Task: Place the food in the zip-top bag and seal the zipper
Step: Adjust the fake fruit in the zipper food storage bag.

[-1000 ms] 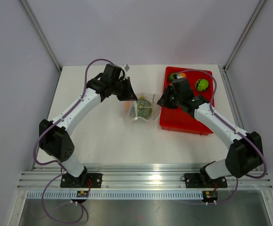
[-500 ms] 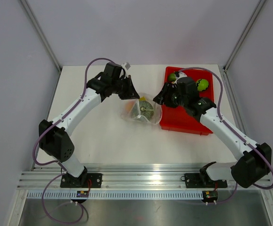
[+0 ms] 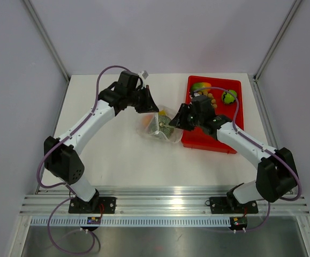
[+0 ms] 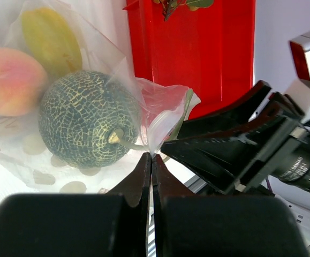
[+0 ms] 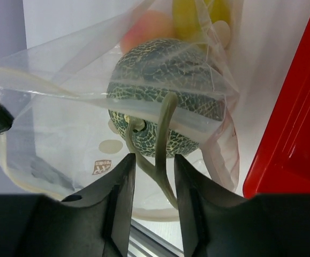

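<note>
Melon point(image 4: 88, 120) in zip-top bag point(image 4: 163, 101) | left end effector point(image 4: 151, 160) pinches its rim

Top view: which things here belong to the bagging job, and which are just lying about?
Job: zip-top bag holding melon, orange-peach fruit, yellow piece; mango and striped green watermelon not yet bagged; left gripper pinching the bag's edge; right gripper at its mouth.
Lying about: red tray, white table.
</note>
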`<state>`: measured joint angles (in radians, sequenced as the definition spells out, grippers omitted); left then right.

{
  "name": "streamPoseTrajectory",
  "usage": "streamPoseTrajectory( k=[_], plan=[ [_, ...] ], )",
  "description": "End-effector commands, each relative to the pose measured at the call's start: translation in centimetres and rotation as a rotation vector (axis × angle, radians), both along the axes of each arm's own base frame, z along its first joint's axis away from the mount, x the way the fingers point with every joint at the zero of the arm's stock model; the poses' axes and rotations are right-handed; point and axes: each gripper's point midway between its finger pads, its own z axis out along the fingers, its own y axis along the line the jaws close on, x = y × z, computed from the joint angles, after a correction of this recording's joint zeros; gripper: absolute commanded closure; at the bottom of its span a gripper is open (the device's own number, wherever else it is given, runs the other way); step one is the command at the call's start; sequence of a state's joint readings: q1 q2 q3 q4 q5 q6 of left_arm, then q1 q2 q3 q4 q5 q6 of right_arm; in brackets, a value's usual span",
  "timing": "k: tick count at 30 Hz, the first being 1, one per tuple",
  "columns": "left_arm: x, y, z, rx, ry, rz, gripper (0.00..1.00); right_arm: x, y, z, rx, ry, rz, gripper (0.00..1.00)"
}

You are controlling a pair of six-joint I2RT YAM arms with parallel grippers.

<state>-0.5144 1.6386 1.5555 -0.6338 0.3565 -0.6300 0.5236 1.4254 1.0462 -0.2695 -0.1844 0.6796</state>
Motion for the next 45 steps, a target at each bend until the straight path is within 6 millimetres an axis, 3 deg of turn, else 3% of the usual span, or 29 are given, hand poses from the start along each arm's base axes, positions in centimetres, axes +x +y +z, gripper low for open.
streamPoseTrajectory(
  k=[1, 2, 5, 8, 11, 23, 31, 37, 45],
  plan=[
    [-0.2, -0.6, 5.1, -0.095, -0.115, -0.016, 1.00, 0.4, 2.0, 1.1, 0.107, -0.008, 0.023, 0.60],
    [-0.3, -0.6, 4.8, -0.093, -0.108, -0.015, 1.00, 0.3, 2.0, 1.3, 0.117, -0.005, 0.019, 0.77],
    [-0.5, -0.7, 4.3, -0.089, -0.100, -0.013, 1.00, 0.5, 1.4, 2.8, 0.139, -0.026, -0.035, 1.00],
    [-0.5, -0.9, 3.3, -0.084, -0.085, -0.014, 1.00, 0.6, 1.1, 4.9, 0.174, -0.042, -0.076, 1.00],
    [-0.6, -1.3, 2.4, -0.083, -0.065, -0.020, 1.00, 0.4, 1.2, 5.6, 0.233, 0.010, -0.133, 1.00],
    [-1.3, -2.5, 1.0, -0.078, -0.041, -0.035, 1.00, -0.1, 0.5, 4.9, 0.360, 0.213, -0.346, 1.00],
    [-1.2, -3.0, 0.7, -0.082, -0.034, -0.034, 1.00, -1.1, 1.6, 3.8, 0.468, 0.359, -0.378, 1.00],
    [-1.2, -3.1, 0.8, -0.082, -0.036, -0.036, 1.00, -1.3, 1.2, 3.1, 0.477, 0.369, -0.409, 1.00],
    [-2.3, -4.1, 2.3, -0.118, -0.054, -0.096, 1.00, 1.2, 0.3, 1.3, 0.382, 0.280, -0.472, 1.00]
  ],
)
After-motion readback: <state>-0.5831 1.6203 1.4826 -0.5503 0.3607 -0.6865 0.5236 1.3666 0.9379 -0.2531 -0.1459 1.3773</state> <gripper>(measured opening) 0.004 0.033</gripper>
